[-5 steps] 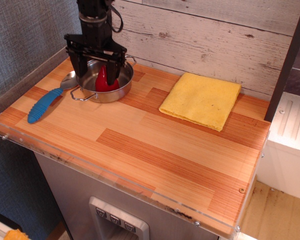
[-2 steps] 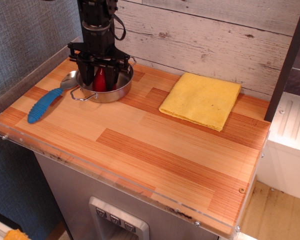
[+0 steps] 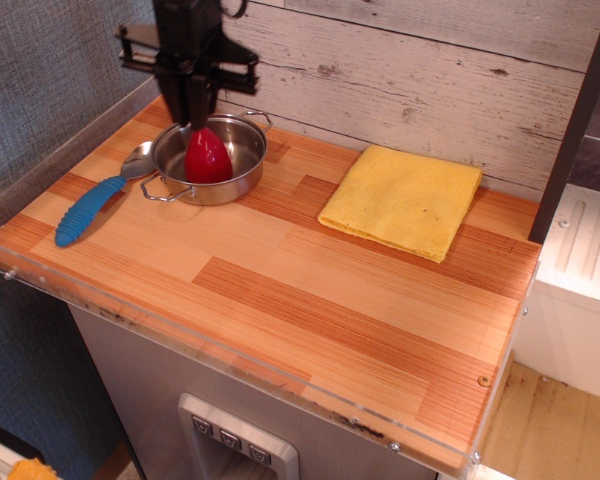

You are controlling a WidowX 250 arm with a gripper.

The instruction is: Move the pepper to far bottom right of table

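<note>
- My black gripper (image 3: 195, 115) is clamped on the pointed tip of the small glossy red teardrop pepper (image 3: 207, 158), fingers drawn close together
- The pepper is upright within the round steel pot (image 3: 208, 160); I cannot tell whether its base touches the pot floor
- Left of the pot lies a blue-handled metal spoon (image 3: 98, 202)
- Right of the pot, well apart, a folded yellow cloth (image 3: 402, 198) rests on the striped wooden table (image 3: 310, 300)
</note>
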